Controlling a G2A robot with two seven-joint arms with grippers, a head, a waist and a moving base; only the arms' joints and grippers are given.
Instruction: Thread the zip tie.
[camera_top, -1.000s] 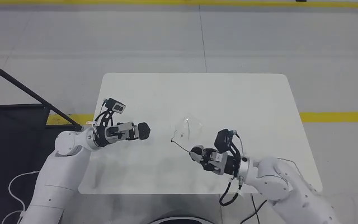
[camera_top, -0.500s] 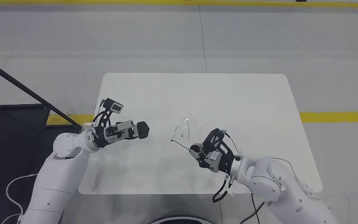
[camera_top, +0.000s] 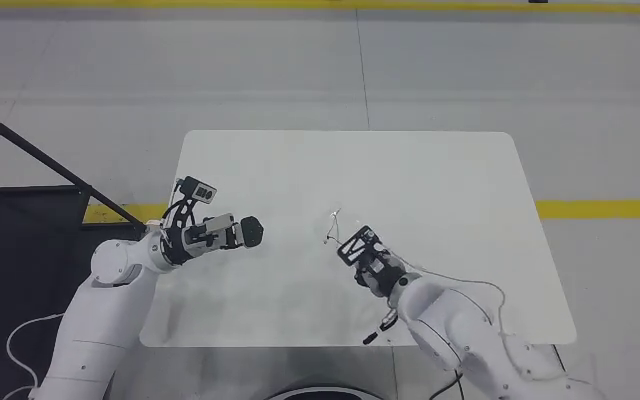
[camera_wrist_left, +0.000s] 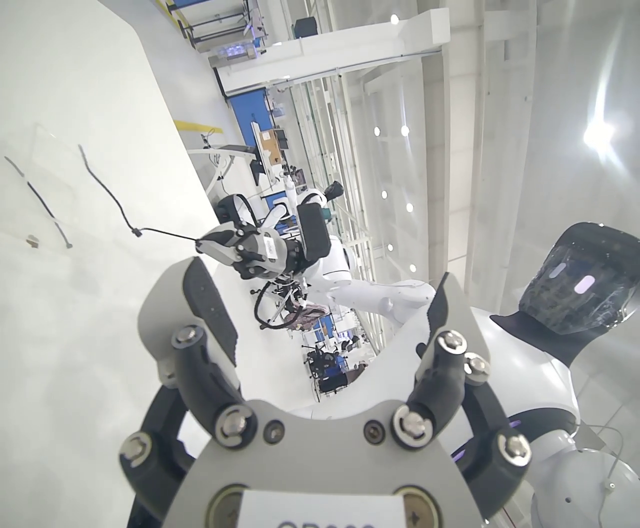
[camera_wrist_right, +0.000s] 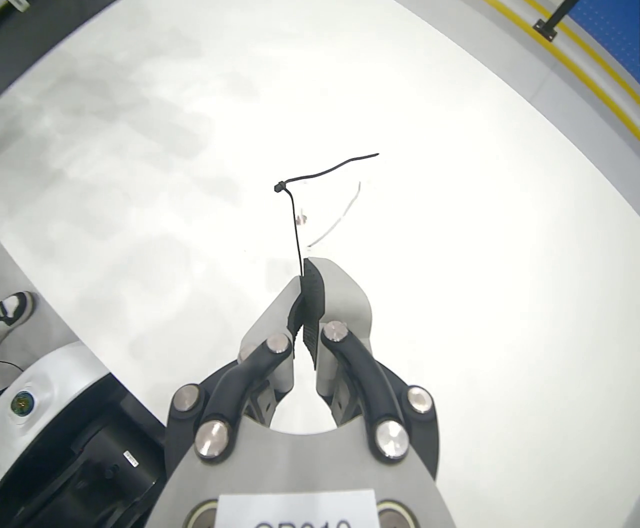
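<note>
Right fingers (camera_wrist_right: 312, 292) pinched shut on one end of the black zip tie (camera_wrist_right: 295, 220), holding it above the white counter (camera_top: 450, 180); left fingers (camera_wrist_left: 207, 300) spread wide, empty (wrist label (camera_wrist_right: 297, 510) cropped, unreadable).

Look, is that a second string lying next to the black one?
Probably not: in the right wrist view the pale line looks like part of a clear object on the table; in the left wrist view a ceiling light flares brightly.

Open passage over the table (camera_top: 450, 180) from 12 to 3 o'clock of centre. Near centre, the zip tie (camera_wrist_right: 295, 220) juts from the pinching right gripper (camera_wrist_right: 306, 270). The left gripper (camera_top: 252, 231), fingers spread, hangs at 9 o'clock; a lane runs between them.
</note>
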